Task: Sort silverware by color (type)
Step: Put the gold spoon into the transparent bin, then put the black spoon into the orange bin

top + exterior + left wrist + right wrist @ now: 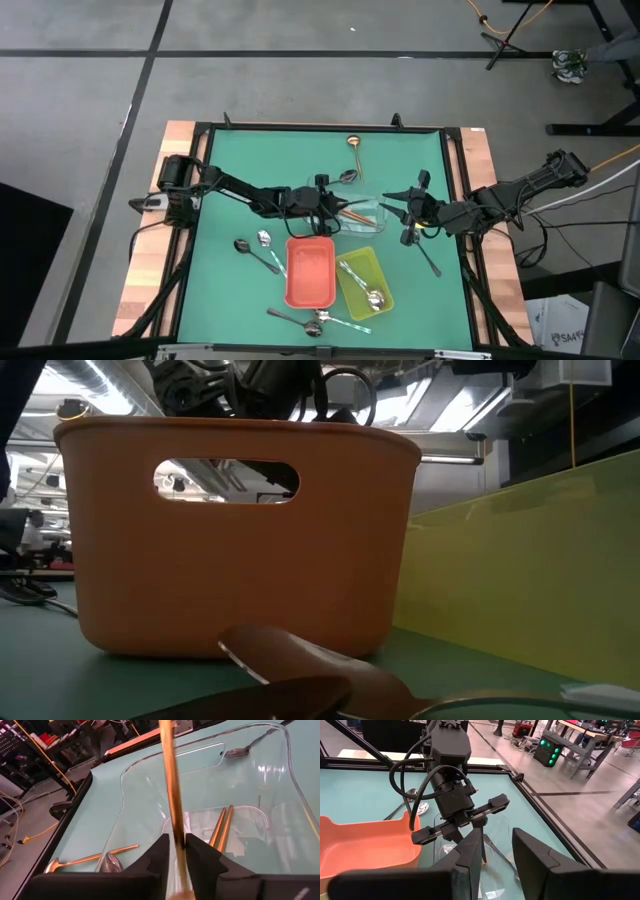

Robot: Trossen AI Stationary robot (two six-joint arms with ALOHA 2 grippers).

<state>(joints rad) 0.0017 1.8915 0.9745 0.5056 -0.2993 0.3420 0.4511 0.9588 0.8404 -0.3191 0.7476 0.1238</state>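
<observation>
**Gold utensil pinched over the clear tray**

Far left on the mat, two silver spoons (262, 243) lie beside the red tray (310, 272); their bowls are plain but the handles are thin and hard to follow. My left gripper (175, 851) hangs over the clear tray (280, 780), its fingers closed tight on a gold utensil (170, 785). I see only a slim, shiny shaft running up out of frame, so I cannot tell whether it is a spoon or a fork. Inside the tray two more gold handles (222, 826) lie side by side, their ends hidden under the tray's glare. Beyond the tray wall a gold spoon (90, 858) and a silver bowl rest on the mat, partly cut off by my fingers.

In the low view the red tray blocks nearly everything.

A silver spoon (372, 291) sits in the yellow tray (350, 280). My right gripper (495, 855) waits at the clear tray's right side, fingers apart and empty. A dark utensil (428, 258) lies just beneath it.
</observation>
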